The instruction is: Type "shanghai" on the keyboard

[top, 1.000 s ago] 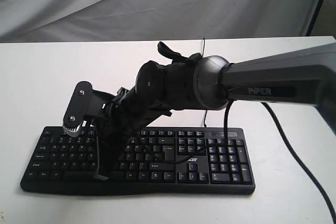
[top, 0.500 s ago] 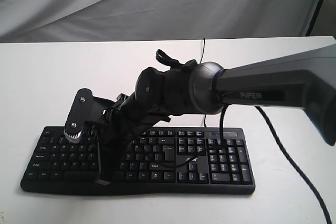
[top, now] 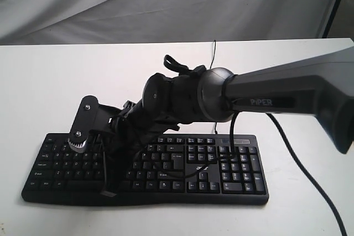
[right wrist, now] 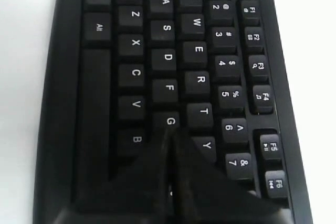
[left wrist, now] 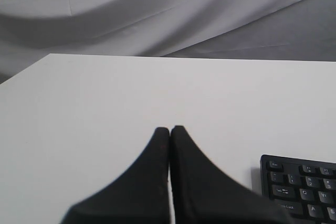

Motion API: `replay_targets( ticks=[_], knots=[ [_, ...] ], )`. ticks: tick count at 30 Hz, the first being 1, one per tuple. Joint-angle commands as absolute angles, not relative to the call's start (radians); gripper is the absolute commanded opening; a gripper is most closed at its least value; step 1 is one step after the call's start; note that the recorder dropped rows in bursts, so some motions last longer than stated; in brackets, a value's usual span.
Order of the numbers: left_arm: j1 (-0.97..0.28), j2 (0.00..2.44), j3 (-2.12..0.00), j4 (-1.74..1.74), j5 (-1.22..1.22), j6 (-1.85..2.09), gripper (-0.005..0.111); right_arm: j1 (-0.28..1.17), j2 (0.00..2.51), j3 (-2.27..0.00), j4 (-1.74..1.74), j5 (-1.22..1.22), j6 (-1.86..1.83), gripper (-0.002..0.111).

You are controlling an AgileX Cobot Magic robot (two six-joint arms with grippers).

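The wide black full-size keyboard (top: 221, 164) with white key legends and a number pad lies flat on the white bench (top: 44, 81). It sits toward the near edge in the exterior view, with its long side across the frame and the number pad at the right end. The "acer" logo above the arrow keys is hidden behind a black lead. A thin black cable (top: 214, 48) runs from the back of the keyboard toward the far side of the bench. The dark grey right arm (top: 276, 92), lettered "PiPER", reaches in from the right, crosses the number pad and angles down over the letter block on the left half of the keyboard. A thicker black lead (top: 310, 175) trails from this arm across the bench at the right. In the right wrist view the right claw (right wrist: 169, 132) has its two black fingers pressed together with nothing between them. Their joined tip sits at the edge of the G key, with Y and H just beside it. Whether the tip is actually pressing a key or is just above it cannot be told, since black fingers lie against black keys in every view. The left claw (left wrist: 169, 129) is likewise closed to a point, finger against finger, and holds nothing. It hangs over bare white bench near the keyboard's Esc corner and apart from it. A pale grey draped cloth (top: 110, 4) forms the backdrop behind the bench.
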State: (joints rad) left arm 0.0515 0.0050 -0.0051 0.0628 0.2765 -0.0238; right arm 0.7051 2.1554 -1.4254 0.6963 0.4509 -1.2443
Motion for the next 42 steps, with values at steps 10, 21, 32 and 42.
replay_targets(
  ticks=[10, 21, 32, 42],
  knots=[
    [0.054, 0.0, 0.0, 0.062, 0.266, -0.024, 0.001, 0.698, 2.171, -1.422, 0.727, 0.434, -1.283, 0.0],
    [0.054, 0.0, 0.0, 0.062, 0.266, -0.024, 0.001, 0.698, 2.18, -1.422, 0.728, 0.429, -1.285, 0.0],
    [0.054, 0.0, 0.0, 0.062, 0.266, -0.024, 0.001, 0.694, 2.202, -1.422, 0.731, 0.424, -1.287, 0.0],
    [0.054, 0.0, 0.0, 0.062, 0.266, -0.024, 0.001, 0.696, 2.111, -1.422, 0.735, 0.433, -1.287, 0.0]
  ],
)
